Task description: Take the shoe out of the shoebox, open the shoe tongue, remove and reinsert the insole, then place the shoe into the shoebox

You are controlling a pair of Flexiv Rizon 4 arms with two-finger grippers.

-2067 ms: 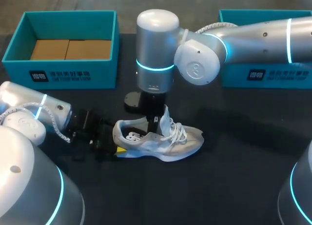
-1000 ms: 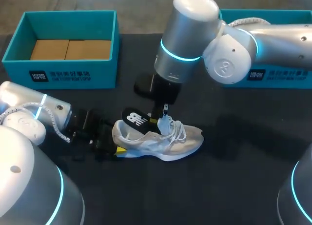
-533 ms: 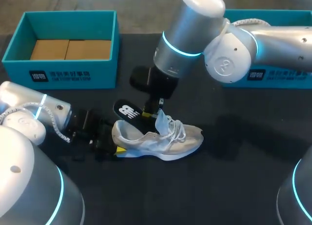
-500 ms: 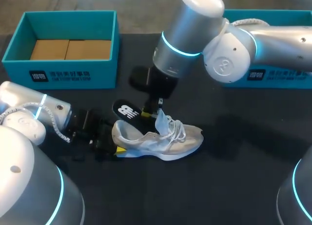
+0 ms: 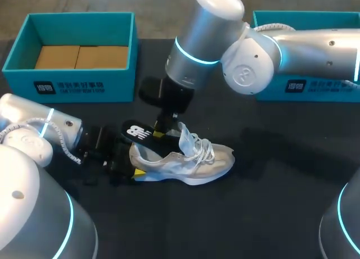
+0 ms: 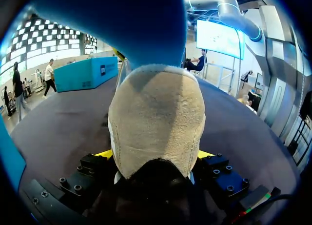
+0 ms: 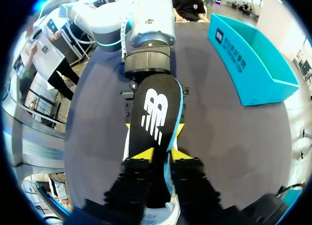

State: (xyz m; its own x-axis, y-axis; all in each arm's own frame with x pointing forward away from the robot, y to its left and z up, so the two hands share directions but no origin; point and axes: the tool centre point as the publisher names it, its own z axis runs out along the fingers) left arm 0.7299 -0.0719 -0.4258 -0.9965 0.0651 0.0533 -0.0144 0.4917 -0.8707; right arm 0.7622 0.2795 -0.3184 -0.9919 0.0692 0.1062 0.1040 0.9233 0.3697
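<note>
A white-grey sneaker [image 5: 188,158] stands upright on the black table, toe to the right, tongue raised. My left gripper [image 5: 134,164] comes in low from the left and is shut on the heel; in the left wrist view the suede heel [image 6: 156,117] fills the gap between the yellow tips of that gripper [image 6: 156,157]. The black insole [image 5: 136,131] with a white logo is partly out of the shoe, its heel end just above the shoe's heel and its front end still inside. My right gripper [image 5: 160,132] is shut on its one end. In the right wrist view the insole [image 7: 157,112] sticks out ahead of the gripper [image 7: 160,155].
An open teal shoebox [image 5: 84,86] with cardboard in its bottom stands at the back left. A second teal box [image 5: 306,86] is at the back right, behind my right arm. The black table runs bare in front of the shoe.
My right gripper has drawn the insole partly out of the shoe and carried its heel end left, over the shoe's heel. The left gripper and the shoe have stayed put.
</note>
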